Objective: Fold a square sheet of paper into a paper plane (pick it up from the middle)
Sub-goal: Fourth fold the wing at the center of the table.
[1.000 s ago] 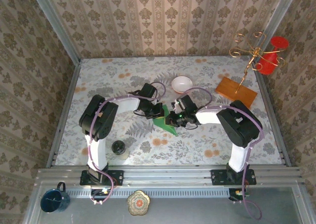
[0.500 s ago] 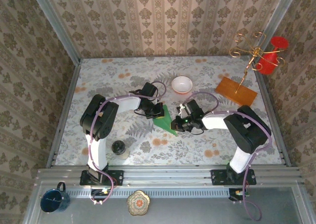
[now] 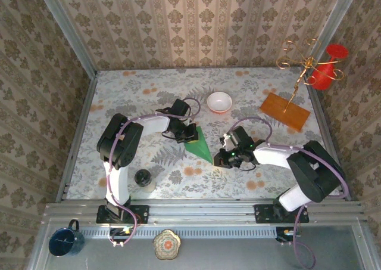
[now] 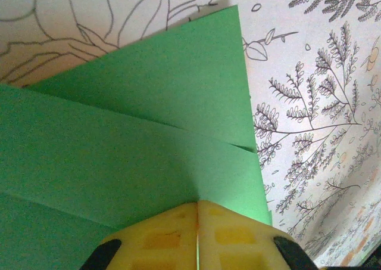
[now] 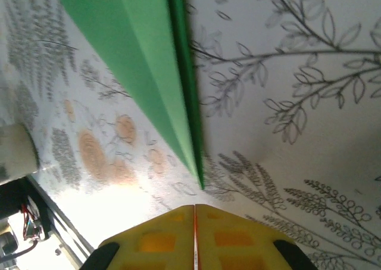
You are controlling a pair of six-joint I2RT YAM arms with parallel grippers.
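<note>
The green paper lies on the flowered table as a narrow pointed paper plane [image 3: 199, 143], its tip toward the near right. My left gripper [image 3: 190, 133] is shut, its yellow tips set on the wide rear end where the creases of the folded layers meet [image 4: 149, 133]; I cannot tell whether any paper is pinched. My right gripper [image 3: 221, 158] is shut with nothing in it, a short way beyond the plane's tip. In the right wrist view the pointed tip [image 5: 190, 151] ends just ahead of the closed right gripper [image 5: 194, 206].
A white bowl [image 3: 219, 101] stands behind the plane. An orange-brown wooden board [image 3: 284, 111] with a gold wire stand [image 3: 300, 61] sits at the back right beside a red object [image 3: 327, 67]. A dark round object [image 3: 143, 177] stands near the left arm's base.
My right gripper has drawn back to the right, off the paper and past its tip. The paper still lies as a slim dart. The left gripper has stayed at the wide end.
</note>
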